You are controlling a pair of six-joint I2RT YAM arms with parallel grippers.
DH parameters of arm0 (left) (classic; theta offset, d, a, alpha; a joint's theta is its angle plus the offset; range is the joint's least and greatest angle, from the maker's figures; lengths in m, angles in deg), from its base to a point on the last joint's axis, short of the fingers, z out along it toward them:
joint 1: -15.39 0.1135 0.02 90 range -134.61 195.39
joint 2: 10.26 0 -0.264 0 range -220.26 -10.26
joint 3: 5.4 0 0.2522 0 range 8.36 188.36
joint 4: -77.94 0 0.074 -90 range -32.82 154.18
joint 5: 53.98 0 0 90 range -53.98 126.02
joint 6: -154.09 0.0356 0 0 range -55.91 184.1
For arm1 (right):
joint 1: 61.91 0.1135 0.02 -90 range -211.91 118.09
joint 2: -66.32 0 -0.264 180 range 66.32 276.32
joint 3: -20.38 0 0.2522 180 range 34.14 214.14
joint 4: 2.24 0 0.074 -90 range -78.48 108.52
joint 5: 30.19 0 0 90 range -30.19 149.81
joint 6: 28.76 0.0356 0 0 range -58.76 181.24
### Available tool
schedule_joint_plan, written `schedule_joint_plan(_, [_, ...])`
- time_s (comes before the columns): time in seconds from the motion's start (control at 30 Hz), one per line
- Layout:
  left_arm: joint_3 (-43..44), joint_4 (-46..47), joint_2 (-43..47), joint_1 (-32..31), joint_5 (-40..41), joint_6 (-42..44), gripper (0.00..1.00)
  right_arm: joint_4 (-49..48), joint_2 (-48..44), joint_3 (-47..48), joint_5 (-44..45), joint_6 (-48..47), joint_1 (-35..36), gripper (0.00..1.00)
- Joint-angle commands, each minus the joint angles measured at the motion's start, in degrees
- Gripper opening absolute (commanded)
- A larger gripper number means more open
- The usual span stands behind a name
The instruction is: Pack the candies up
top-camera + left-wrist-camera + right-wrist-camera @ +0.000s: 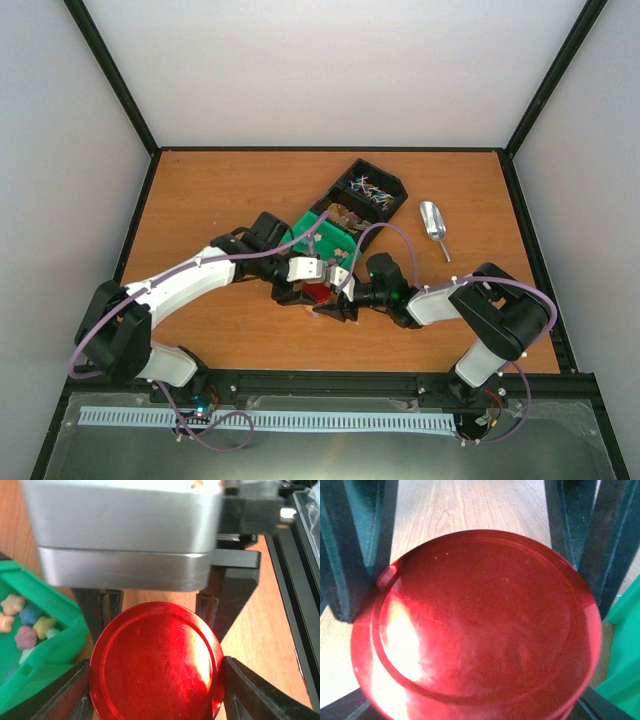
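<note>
A round red lid (156,665) fills both wrist views and also shows in the right wrist view (475,625). My left gripper (157,687) is shut on it, with a black finger (245,690) pressed to each side of the rim. My right gripper (475,712) faces it from the other side. Its fingers (97,612) close on the sides of the lid. Both grippers meet at the table's middle (320,292). Pastel candies (25,625) lie in a green tray (55,650) just behind the lid.
The green tray (305,232) lies behind the grippers. A black bin (395,185) with colourful wrapped pieces stands at the back right of it. A metal scoop (433,224) lies on the wood table (200,200) further to the right.
</note>
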Motion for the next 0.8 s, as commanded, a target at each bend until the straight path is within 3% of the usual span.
schedule_joint_plan(0.0, [1.5,-14.1,-1.8,0.6,-6.0,13.6,0.44,3.1,-0.8,1.5,-1.1,-4.3,-3.2,0.48])
schedule_joint_plan(0.03, [0.3,-11.2,-1.2,0.7,-5.2,10.8,0.43,3.1,-0.9,1.7,-0.7,-4.3,-3.5,0.52])
schedule_joint_plan(0.17, [-6.0,6.0,3.5,0.7,1.4,-10.6,0.43,2.3,-1.9,1.5,0.8,-1.3,-3.6,0.85])
schedule_joint_plan(0.23, [-7.9,12.8,4.9,0.4,6.0,-19.6,0.44,0.9,-2.6,0.4,1.7,1.2,-3.2,0.89])
schedule_joint_plan(0.37, [-9.5,18.6,6.0,-2.1,13.5,-29.6,0.43,-1.3,-3.0,-1.7,3.8,3.0,-1.3,0.9])
schedule_joint_plan(0.57, [-10.4,22.1,6.1,-4.5,14.7,-36.2,0.43,-4.8,0.2,-1.2,7.7,4.4,0.5,0.87])
schedule_joint_plan(0.67, [-10.9,21.1,6.7,-4.5,12.9,-36.0,0.43,-5.4,1.3,-0.3,8.7,4.5,0.5,0.81])
schedule_joint_plan(0.77, [-11.1,18.3,7.7,-4.5,8.7,-30.6,0.43,-5.7,1.2,-0.4,8.2,4.3,0.5,0.7])
